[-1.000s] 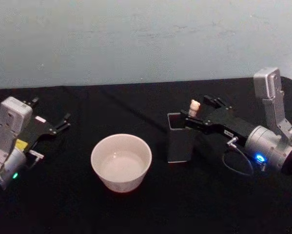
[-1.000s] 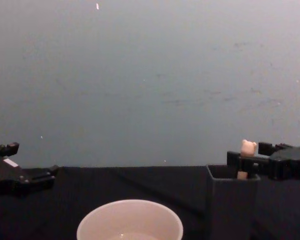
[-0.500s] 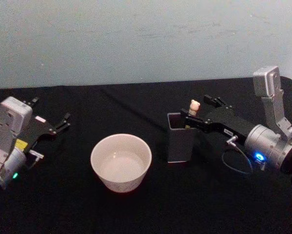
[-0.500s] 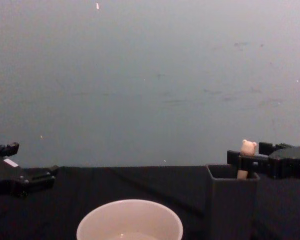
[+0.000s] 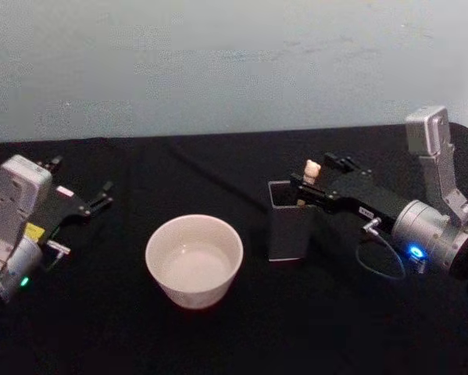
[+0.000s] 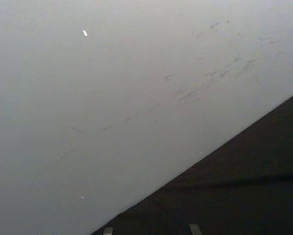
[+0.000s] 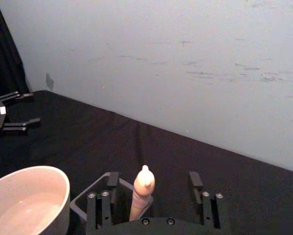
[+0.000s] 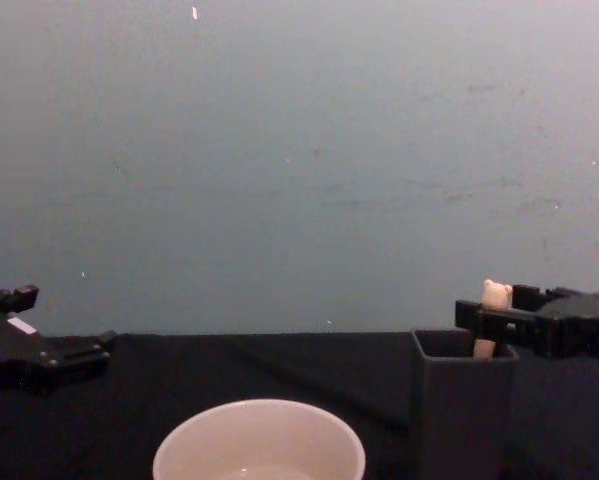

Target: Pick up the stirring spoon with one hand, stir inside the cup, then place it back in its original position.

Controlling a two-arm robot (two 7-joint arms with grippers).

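Observation:
The stirring spoon (image 5: pixel 312 169) stands upright in the dark grey square holder (image 5: pixel 288 228), its bear head above the rim. In the right wrist view its cream handle (image 7: pixel 142 192) rises between my right gripper's (image 7: pixel 153 198) open fingers, nearer one finger and touching neither. From the chest view the bear head (image 8: pixel 495 294) shows just over the right gripper (image 8: pixel 519 322) at the holder (image 8: pixel 459 400). The off-white cup (image 5: pixel 194 260) sits left of the holder, with clear liquid in it. My left gripper (image 5: pixel 81 180) rests open at the far left, holding nothing.
A black cloth (image 5: pixel 234 336) covers the table, and a pale wall (image 5: pixel 234 62) stands close behind it. The cup (image 8: pixel 259 445) lies low in the chest view, between the left gripper (image 8: pixel 49 325) and the holder. The table's far edge runs just behind both arms.
My right gripper has just begun to close at the spoon's handle, still open. The spoon stays upright in the holder. The left arm has not moved.

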